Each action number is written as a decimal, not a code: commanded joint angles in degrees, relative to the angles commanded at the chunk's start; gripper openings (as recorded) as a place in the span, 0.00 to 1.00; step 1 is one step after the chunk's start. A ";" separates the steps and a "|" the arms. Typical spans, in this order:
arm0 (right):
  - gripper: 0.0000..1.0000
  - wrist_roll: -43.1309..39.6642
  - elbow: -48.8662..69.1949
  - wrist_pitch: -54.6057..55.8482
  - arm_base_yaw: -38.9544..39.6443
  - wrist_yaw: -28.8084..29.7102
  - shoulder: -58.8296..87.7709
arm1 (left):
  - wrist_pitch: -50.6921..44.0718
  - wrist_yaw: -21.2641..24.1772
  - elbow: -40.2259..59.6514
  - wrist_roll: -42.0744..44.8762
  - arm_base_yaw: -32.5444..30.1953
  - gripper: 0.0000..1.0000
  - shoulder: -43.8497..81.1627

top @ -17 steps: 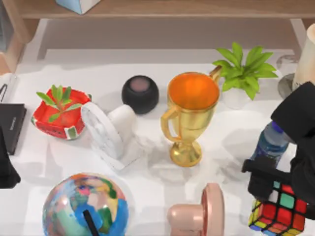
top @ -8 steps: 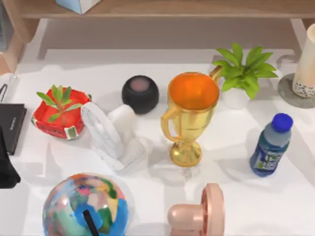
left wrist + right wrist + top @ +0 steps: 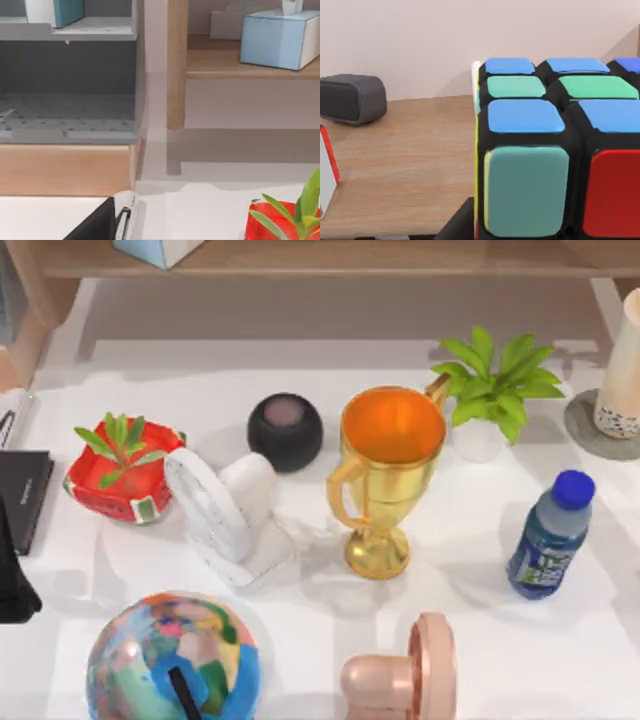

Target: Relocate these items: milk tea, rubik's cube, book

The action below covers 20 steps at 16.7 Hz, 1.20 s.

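The rubik's cube (image 3: 555, 150) looms close in the right wrist view, with blue, green, teal and red squares in black edges. It hangs above a wooden shelf (image 3: 400, 165), and a dark piece of my right gripper (image 3: 461, 225) shows beside its lower edge. The milk tea (image 3: 626, 360), a tall cream cup with dark dots at its base, stands on a grey coaster (image 3: 592, 430) at the table's right edge. The book (image 3: 67, 11), teal with a pale edge, stands on the upper grey shelf in the left wrist view. My left arm (image 3: 12, 580) rests at the table's left edge.
On the table stand a gold trophy (image 3: 385, 465), a blue-capped bottle (image 3: 548, 535), a potted plant (image 3: 495, 390), a black speaker (image 3: 285, 430), a white fan (image 3: 225, 505), a red planter (image 3: 120, 470), a globe (image 3: 170, 660) and a pink object (image 3: 405, 670). A black slab (image 3: 22, 495) lies far left. A light-blue box (image 3: 280, 37) sits on the wooden shelf.
My right arm has carried the rubik's cube out of the top view at the right. The bottle and the milk tea now stand uncovered. My left arm has not moved.
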 joint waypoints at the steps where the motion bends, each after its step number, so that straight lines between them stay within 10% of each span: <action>1: 0.00 -2.00 -0.21 2.40 0.01 1.29 1.89 | 0.00 0.00 0.00 0.00 0.00 1.00 0.00; 20: 0.00 -4.17 23.23 4.68 -4.76 0.61 24.61 | 0.00 0.00 0.00 0.00 0.00 1.00 0.00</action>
